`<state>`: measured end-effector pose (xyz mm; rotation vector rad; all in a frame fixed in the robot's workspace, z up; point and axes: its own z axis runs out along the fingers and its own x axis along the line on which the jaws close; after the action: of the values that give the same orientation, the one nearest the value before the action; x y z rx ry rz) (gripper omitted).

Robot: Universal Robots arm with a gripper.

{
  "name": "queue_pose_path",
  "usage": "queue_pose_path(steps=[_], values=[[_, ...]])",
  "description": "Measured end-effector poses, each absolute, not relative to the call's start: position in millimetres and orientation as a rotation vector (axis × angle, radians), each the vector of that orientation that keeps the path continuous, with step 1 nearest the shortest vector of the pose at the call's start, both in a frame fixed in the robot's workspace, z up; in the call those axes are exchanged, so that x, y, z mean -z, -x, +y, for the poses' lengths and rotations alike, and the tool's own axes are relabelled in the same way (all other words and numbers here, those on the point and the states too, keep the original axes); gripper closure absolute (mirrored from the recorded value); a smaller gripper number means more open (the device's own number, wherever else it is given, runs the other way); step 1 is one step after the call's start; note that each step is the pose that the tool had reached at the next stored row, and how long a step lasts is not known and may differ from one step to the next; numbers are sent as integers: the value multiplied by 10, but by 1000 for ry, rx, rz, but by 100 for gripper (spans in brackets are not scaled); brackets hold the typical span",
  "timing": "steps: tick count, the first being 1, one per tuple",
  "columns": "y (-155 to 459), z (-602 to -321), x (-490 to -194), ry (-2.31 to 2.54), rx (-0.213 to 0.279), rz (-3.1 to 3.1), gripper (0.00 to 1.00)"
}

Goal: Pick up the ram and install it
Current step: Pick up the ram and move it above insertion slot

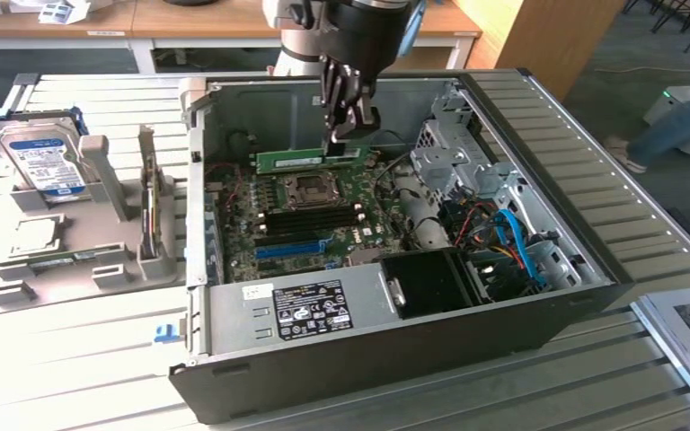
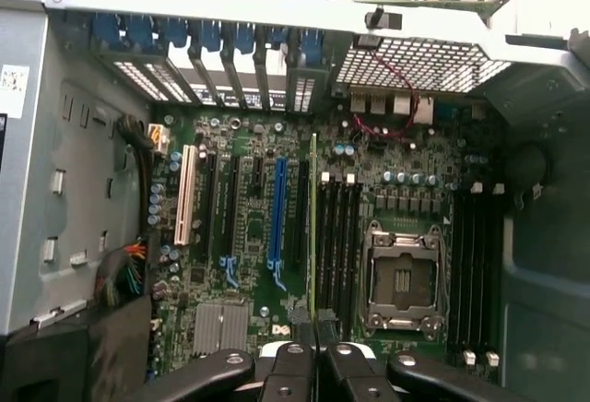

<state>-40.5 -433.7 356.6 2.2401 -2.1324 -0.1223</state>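
The ram (image 1: 303, 159) hangs level inside the open computer case (image 1: 585, 269), over the motherboard (image 1: 267, 256) and just beyond the CPU socket (image 1: 312, 189). The end effector (image 1: 342, 142) is clamped on the ram's upper edge, towards its end on the exterior view's right. In the wrist view the ram runs edge-on alongside the black memory slots (image 2: 336, 236).

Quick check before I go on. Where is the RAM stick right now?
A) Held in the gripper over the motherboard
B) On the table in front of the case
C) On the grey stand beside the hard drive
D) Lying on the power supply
A: the gripper is shut on the green RAM stick, holding it on edge above the motherboard inside the open computer case.
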Motion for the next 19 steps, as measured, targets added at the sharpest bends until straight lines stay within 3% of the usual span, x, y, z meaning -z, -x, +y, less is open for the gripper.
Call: queue_pose_path(steps=[19], values=[[382, -4194, -3559, -2241, 122, -2133, 88]])
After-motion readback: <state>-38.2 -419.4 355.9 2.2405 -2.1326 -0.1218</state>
